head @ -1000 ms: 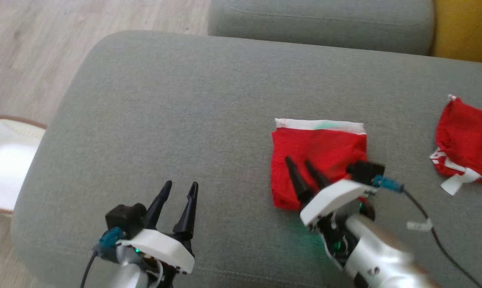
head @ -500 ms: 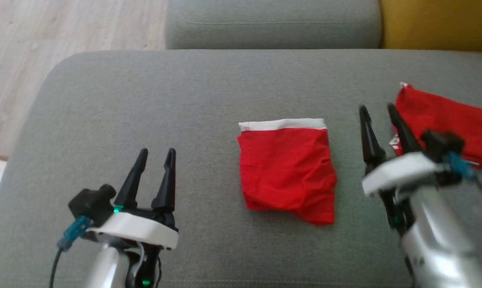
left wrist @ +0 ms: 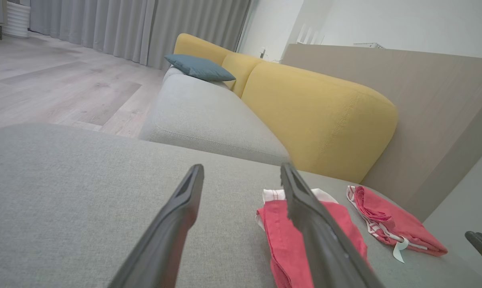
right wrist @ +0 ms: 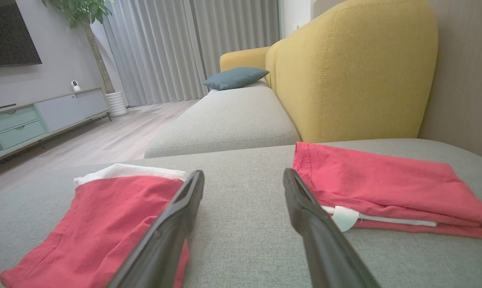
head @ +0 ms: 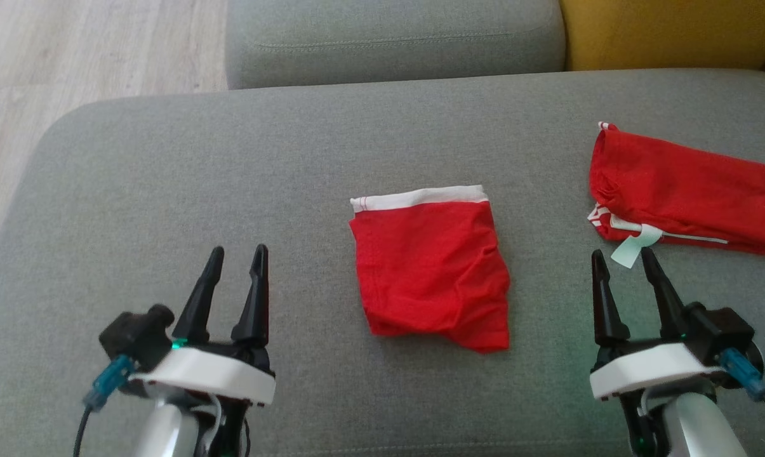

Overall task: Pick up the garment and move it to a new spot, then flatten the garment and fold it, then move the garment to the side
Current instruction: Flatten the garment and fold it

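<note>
Quick look from where I'm standing: the red garment [head: 430,273] w/ the white waistband is lying folded into a rough square, abt the middle of the grey seat cushion [head: 166,190]. The waistband edge points toward the back of the sofa. The near edge is a bit rumpled, so not a super crisp fold. Nothing's touching it rn.

Left gripper [head: 239,251] sits low over the cushion on the garment's left, well apart from it, fingers spread and holding nothing. Right gripper [head: 621,254] is on the other side, jaws also released and empty, between the garment and a second red piece [head: 680,190]. That piece lies further right on the same cushion, folded long-ways. It has a white tag [head: 636,244] sticking out near the right gripper's fingertips, and I can't tell if they touch.

Bg stuff: yellow backrest [head: 661,32] behind, another grey seat section [head: 395,38] past the cushion, blue pillow [left wrist: 201,68] further down, wood floor [head: 71,51] off to the left, grey curtains [right wrist: 165,48] at the far end.
</note>
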Controlling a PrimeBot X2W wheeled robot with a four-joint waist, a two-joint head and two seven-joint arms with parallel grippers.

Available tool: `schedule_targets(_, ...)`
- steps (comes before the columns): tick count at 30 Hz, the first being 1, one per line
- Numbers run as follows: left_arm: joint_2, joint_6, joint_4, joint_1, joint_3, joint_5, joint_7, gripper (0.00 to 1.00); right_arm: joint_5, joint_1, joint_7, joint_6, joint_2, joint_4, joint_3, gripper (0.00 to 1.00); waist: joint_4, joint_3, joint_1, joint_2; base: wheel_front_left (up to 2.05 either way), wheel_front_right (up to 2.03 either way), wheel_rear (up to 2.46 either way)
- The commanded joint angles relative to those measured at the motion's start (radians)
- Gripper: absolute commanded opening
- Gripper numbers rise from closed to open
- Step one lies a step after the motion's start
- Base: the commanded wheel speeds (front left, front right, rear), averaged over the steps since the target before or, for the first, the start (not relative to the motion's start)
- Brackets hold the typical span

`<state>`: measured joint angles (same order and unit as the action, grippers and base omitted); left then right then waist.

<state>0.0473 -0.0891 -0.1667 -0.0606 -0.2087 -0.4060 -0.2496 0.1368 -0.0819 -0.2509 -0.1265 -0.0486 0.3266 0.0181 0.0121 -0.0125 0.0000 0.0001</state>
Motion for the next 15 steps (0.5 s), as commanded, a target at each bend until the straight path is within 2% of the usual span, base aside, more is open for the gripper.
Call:
schedule_targets(1, 0.003, -0.003, 0.027, -0.024, 0.042, 0.007, -0.012, 1.00, 0.006, -0.019, -0.011, -0.004, -0.002, -0.041, 0.025, 1.00, -0.001, -0.001, 0.0000, -0.0001, 0.00, 0.00, 0.00)
schedule_targets(10, 0.003, -0.009, 0.013, -0.032, 0.025, 0.007, -0.012, 1.00, 0.009, -0.013, -0.010, -0.004, -0.002, -0.061, 0.011, 1.00, 0.013, -0.025, 0.0000, -0.0001, 0.00, 0.00, 0.00)
schedule_targets(11, 0.003, -0.011, 0.012, -0.040, 0.016, 0.007, -0.012, 1.00, 0.007, -0.019, -0.009, -0.004, -0.002, -0.065, 0.011, 0.41, 0.023, -0.035, 0.0000, -0.0001, 0.00, 0.00, 0.00)
schedule_targets(12, 0.003, -0.012, 0.013, -0.044, 0.013, 0.006, -0.012, 1.00, 0.004, -0.023, -0.009, -0.004, -0.002, -0.068, 0.013, 0.00, 0.029, -0.040, 0.0000, -0.0001, 0.00, 0.00, 0.00)
schedule_targets(15, 0.003, -0.014, 0.022, -0.055, 0.005, -0.012, -0.012, 1.00, -0.002, -0.037, -0.009, -0.004, -0.002, -0.076, 0.012, 0.00, 0.055, -0.060, 0.0000, -0.0001, 0.00, 0.00, 0.00)
